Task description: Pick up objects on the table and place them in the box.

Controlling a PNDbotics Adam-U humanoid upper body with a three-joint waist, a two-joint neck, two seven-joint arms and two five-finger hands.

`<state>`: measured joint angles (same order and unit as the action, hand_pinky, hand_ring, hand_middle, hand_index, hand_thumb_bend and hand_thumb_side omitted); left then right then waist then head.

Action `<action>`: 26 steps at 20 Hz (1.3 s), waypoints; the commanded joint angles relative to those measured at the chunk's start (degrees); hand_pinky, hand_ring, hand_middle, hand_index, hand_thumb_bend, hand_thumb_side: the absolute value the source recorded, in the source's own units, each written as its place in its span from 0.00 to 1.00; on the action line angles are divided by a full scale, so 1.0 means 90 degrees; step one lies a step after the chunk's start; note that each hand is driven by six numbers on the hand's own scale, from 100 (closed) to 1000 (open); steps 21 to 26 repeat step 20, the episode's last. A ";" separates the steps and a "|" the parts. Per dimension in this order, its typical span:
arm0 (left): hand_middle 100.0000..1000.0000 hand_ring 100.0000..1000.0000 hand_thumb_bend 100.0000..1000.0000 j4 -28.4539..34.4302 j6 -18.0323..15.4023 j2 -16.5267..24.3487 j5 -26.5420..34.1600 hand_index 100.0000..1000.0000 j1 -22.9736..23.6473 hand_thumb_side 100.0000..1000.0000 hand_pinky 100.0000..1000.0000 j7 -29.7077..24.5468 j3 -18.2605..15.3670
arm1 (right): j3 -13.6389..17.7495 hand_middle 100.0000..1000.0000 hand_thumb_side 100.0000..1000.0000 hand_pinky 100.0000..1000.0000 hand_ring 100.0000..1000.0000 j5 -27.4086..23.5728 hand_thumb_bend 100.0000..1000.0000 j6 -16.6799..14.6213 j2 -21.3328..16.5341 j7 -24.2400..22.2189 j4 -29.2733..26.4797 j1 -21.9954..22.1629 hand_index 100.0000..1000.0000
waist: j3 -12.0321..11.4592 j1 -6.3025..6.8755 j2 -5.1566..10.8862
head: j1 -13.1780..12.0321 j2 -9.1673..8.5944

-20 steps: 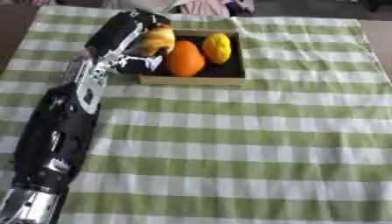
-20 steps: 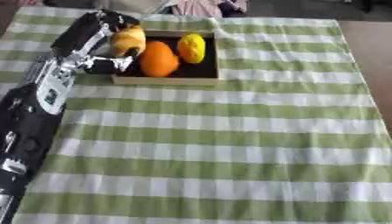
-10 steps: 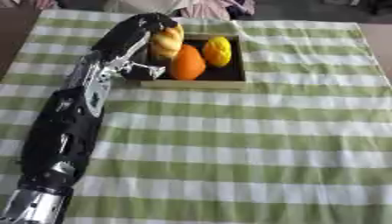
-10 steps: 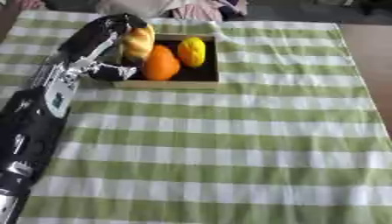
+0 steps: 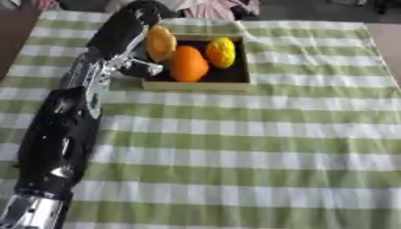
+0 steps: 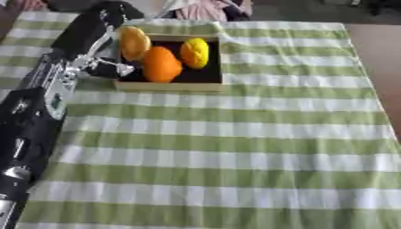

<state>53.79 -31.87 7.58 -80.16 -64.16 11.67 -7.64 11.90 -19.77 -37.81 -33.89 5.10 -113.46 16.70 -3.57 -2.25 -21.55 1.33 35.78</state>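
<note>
The robot's left arm runs up the left side of the desk, black with a silver joint at the bottom corner, reaching toward the far edge. Its left hand sits at the far left corner of the box, open beside a pale orange fruit — the fruit is at the box's left wall, above or just inside the rim; which of the two cannot be told. The thumb shows lower down, beside the box's left side.

The box is a shallow wooden tray with a dark inside, standing on the green-and-white checked cloth near the far edge of the desk. Inside it, just right of the pale orange fruit, lies an orange, touching or nearly touching the fruit. Right of the orange, toward the far wall of the box, lies a yellow lemon — its skin looks bumpy. The two lie close together, and the right part of the box floor is bare and dark.

The right hand shows in neither view.
</note>
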 commanded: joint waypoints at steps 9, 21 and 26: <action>0.64 0.76 0.00 0.1228 -0.0366 0.0626 0.2797 0.76 0.0017 0.12 0.78 -0.0153 0.0305 | 0.0095 0.67 0.41 1.00 1.00 -0.0074 0.00 -0.0054 -0.0217 0.0044 -0.0126 0.0162 0.74 | -0.0115 0.0103 0.0335 | 0.0212 0.0257; 0.63 0.73 0.00 0.3988 0.0720 0.3078 0.8725 0.78 0.1174 0.27 0.77 -0.0275 -0.0114 | 0.0182 0.69 0.41 1.00 0.99 -0.0079 0.00 -0.1072 -0.0227 0.0163 -0.0126 0.0368 0.75 | -0.0398 0.0223 0.0510 | 0.0531 0.0425; 0.63 0.73 0.00 0.3988 0.0720 0.3078 0.8725 0.78 0.1174 0.27 0.77 -0.0275 -0.0114 | 0.0182 0.69 0.41 1.00 0.99 -0.0079 0.00 -0.1072 -0.0227 0.0163 -0.0126 0.0368 0.75 | -0.0398 0.0223 0.0510 | 0.0531 0.0425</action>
